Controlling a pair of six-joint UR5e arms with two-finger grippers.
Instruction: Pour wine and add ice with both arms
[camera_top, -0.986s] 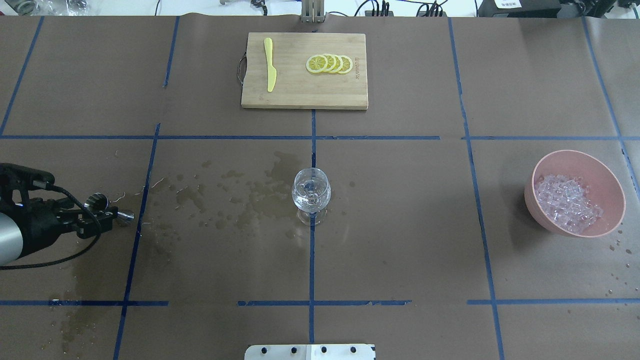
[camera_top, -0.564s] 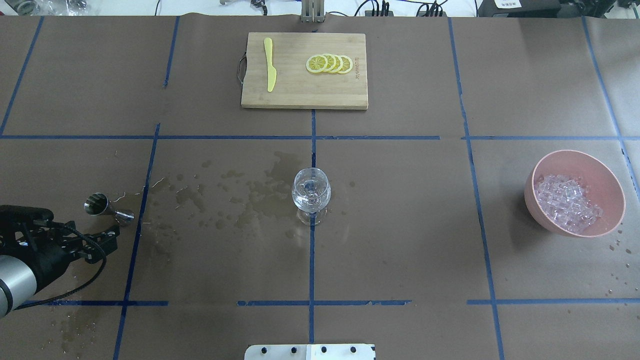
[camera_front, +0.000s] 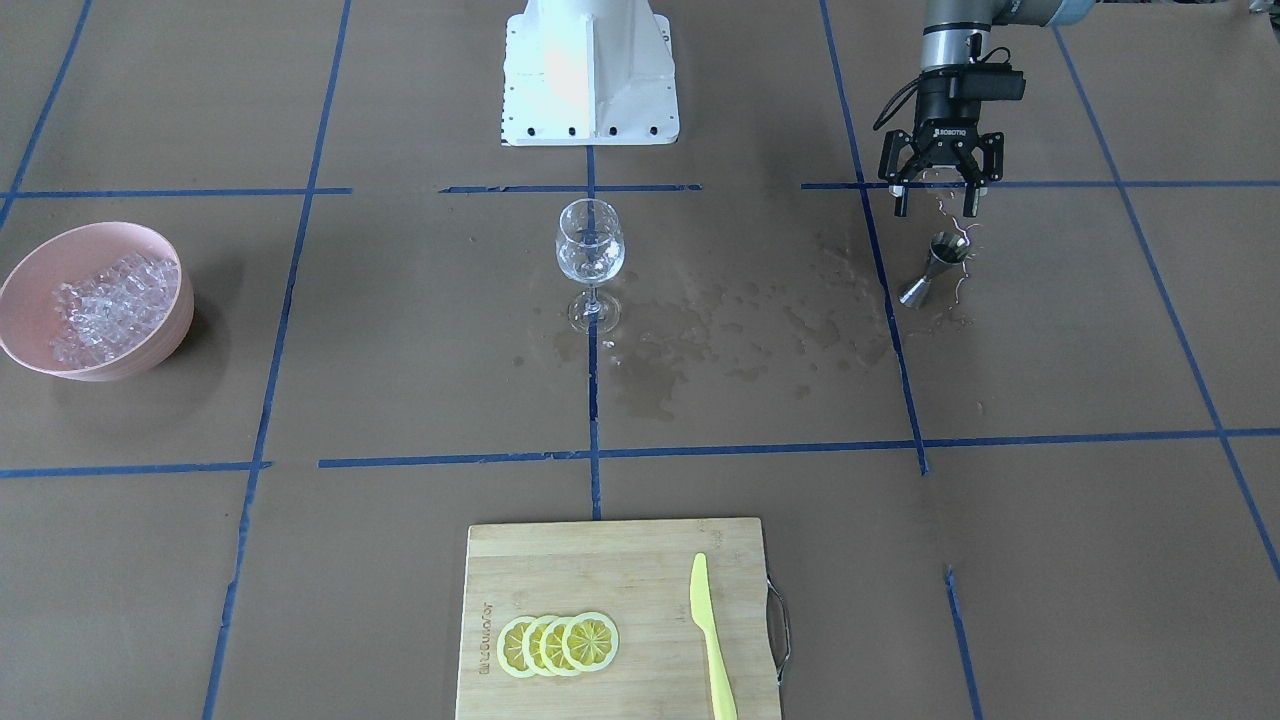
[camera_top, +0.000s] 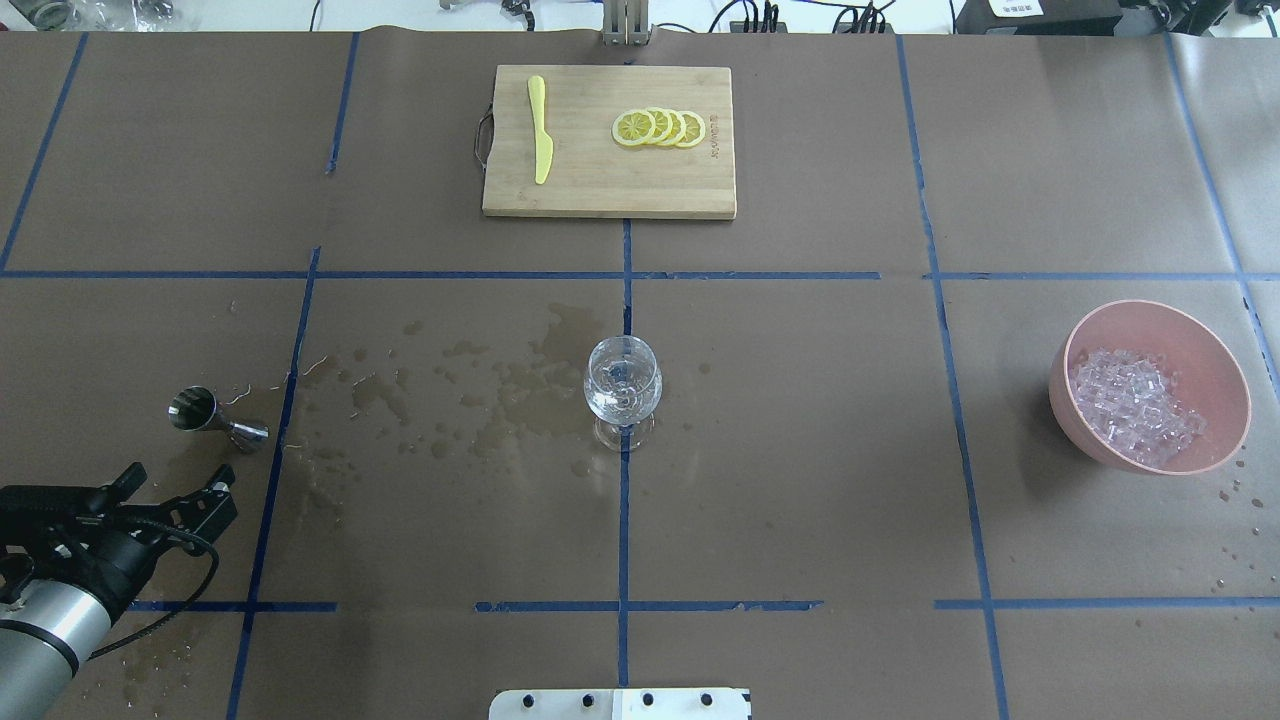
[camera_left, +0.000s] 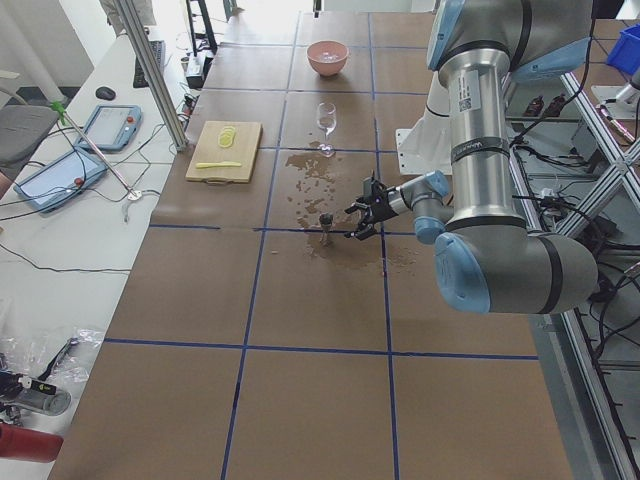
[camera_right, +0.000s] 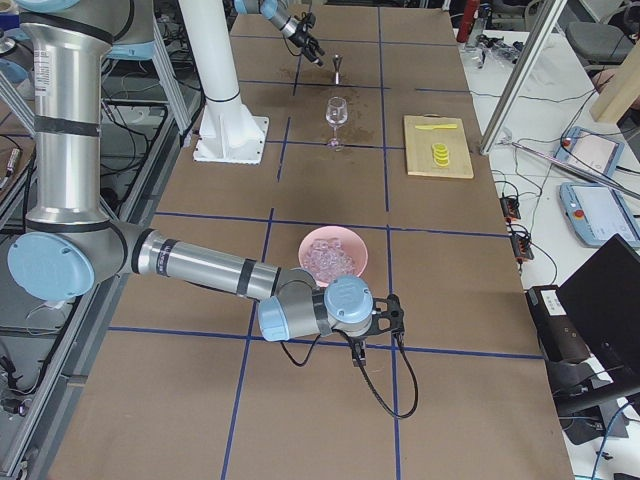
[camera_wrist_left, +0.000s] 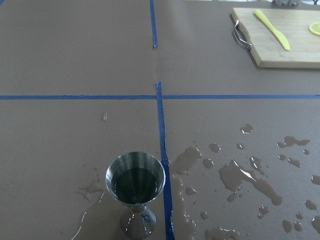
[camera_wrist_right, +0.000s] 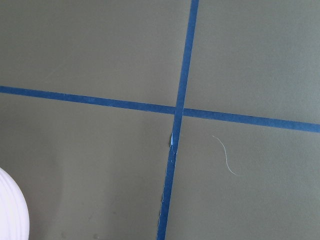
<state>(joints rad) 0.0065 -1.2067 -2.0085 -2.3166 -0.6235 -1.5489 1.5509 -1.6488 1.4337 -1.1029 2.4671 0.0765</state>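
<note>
A clear stemmed wine glass (camera_top: 622, 385) stands upright at the middle of a counter (camera_top: 800, 450) covered in brown paper with blue tape lines. A small amount of clear, water-like wine (camera_top: 620, 398) sits low in its bowl. Dark wet stains (camera_top: 500, 400) spread over the paper from the glass toward the robot's left. Past the stains, well left of the glass, a small steel hourglass-shaped jigger (camera_top: 215, 418) stands upright. The left pincer (camera_top: 180, 478) hangs just beside it, nearer the robot, fingers spread wide and holding nothing. Well to the right of the glass, a pink round bowl (camera_top: 1060, 400) holds a heap of small clear ice cubes (camera_top: 1135, 405). The right pincer (camera_right: 378, 322) is farther right than the bowl; it is spread wide. Beyond the glass, away from the robot, a wooden cutting board (camera_top: 600, 190) carries overlapping yellow lemon slices (camera_top: 660, 128) and a yellow plastic knife (camera_top: 540, 130).
</note>
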